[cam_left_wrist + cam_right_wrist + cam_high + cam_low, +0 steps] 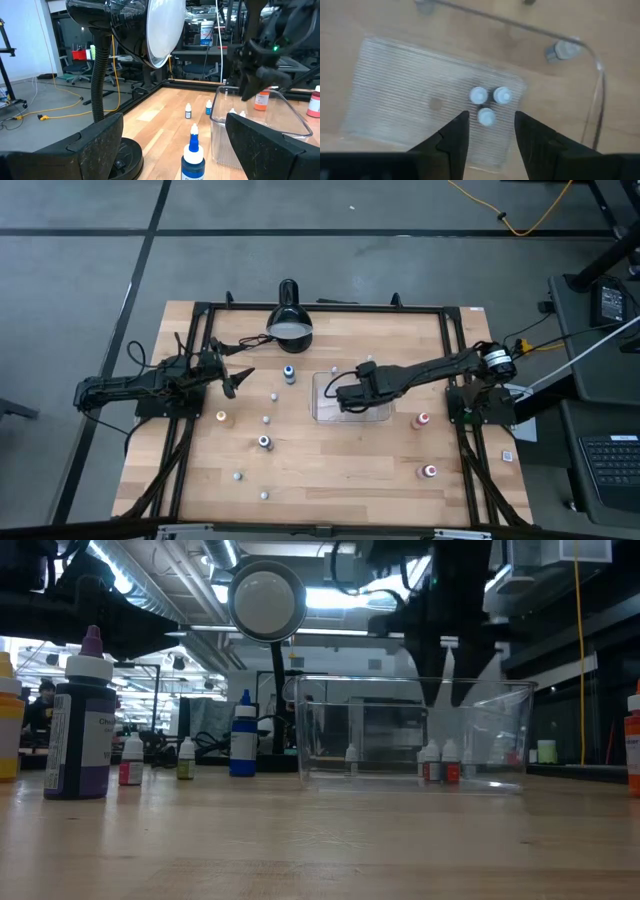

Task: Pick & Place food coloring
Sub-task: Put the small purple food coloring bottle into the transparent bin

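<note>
Several food coloring bottles stand upright on the wooden table: a blue one (289,373), an orange-topped one (222,417), a dark one (264,442), two red-topped ones (423,420) and small pale ones (266,419). Three small pale-capped bottles (486,116) stand on the floor of the clear tray (372,416). My right gripper (490,135) hangs open and empty above them, pointing down. My left gripper (238,380) is open and empty at the table's left. It points toward the blue bottle (192,155), which stands ahead of its fingers.
A black dome lamp (289,320) stands at the table's far edge, its shade over the table near the blue bottle. A black frame (330,307) runs around the table. A purple-topped bottle (85,725) stands near the low camera. Bare wood lies at the table's near middle.
</note>
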Robot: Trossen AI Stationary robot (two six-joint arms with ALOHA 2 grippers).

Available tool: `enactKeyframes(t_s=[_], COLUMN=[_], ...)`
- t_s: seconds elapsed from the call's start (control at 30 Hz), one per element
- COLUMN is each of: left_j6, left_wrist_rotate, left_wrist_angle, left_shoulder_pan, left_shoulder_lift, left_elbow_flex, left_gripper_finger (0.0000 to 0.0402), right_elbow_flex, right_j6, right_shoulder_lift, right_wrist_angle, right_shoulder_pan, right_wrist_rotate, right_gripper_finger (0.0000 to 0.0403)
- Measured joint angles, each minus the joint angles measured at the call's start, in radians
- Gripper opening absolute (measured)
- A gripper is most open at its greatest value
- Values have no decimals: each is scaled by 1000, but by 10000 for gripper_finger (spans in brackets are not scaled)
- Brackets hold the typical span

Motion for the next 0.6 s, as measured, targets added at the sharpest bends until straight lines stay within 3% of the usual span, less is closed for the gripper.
enactKeyframes(t_s=[0.2,0.43,0.6], left_j6=[0,0,0], left_wrist_rotate=[0,0,0], left_wrist_angle=[0,0,0], left_shoulder_pan=[0,0,0], left_shoulder_lift=[0,0,0], left_elbow_flex=[0,0,0], left_gripper_finger=[347,347,347], right_elbow_flex=[107,264,369], right_j6=[-78,-353,-572], right_shoulder_lift=[0,1,1], right_wrist_angle=[-127,-183,-209], right_shoulder_pan=[-21,-70,-134], right_wrist_rotate=[37,109,124], right_gripper_finger=[159,160,196])
